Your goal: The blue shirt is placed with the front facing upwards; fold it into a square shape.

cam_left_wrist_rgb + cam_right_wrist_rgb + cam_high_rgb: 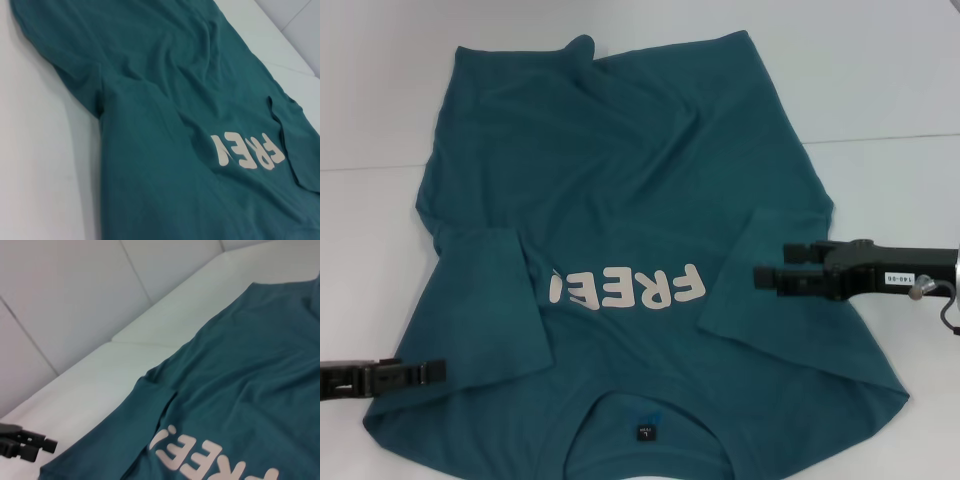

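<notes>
Teal-blue shirt (630, 180) lies front-up, both sleeves folded inward.

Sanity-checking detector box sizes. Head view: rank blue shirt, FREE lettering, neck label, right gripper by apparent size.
1. blue shirt
2. FREE lettering and right gripper: look alike in extent; the gripper sits above the cloth, nearer the camera, so unranked
3. neck label

A white worktop (880, 70) fills the scene, smooth and matte. A thin seam (890, 137) runs across it on the right side of the head view, and another shows on the left (370, 167). In the right wrist view, pale wall panels (65, 295) with narrow joints rise behind the worktop's far edge.
</notes>
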Available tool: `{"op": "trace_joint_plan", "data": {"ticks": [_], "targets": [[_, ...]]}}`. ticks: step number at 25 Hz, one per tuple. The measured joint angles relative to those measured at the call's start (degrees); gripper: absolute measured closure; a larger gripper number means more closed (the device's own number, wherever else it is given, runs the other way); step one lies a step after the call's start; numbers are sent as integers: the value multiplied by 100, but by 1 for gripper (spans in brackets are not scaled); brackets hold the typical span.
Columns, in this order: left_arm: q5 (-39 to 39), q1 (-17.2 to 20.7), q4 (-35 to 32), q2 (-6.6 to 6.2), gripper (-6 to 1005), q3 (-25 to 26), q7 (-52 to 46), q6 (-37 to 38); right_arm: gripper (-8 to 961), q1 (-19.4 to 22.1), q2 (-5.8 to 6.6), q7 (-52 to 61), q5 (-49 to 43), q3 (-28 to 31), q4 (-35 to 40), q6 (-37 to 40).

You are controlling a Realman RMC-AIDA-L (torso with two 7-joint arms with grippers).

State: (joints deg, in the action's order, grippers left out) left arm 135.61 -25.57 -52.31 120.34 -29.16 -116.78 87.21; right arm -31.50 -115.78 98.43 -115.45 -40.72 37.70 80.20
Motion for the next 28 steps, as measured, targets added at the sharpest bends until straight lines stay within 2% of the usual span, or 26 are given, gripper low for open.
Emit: {"op": "trace_joint_plan", "data": {"ticks": [16,28], "targets": [[337,77,-88,-20,111,198,-149,-172,39,-34,-58,53,-38,39,0,-217],[413,88,41,-2,111,155,-109,-240,39,-41,-66,60,-23,55,0,-212]]}}
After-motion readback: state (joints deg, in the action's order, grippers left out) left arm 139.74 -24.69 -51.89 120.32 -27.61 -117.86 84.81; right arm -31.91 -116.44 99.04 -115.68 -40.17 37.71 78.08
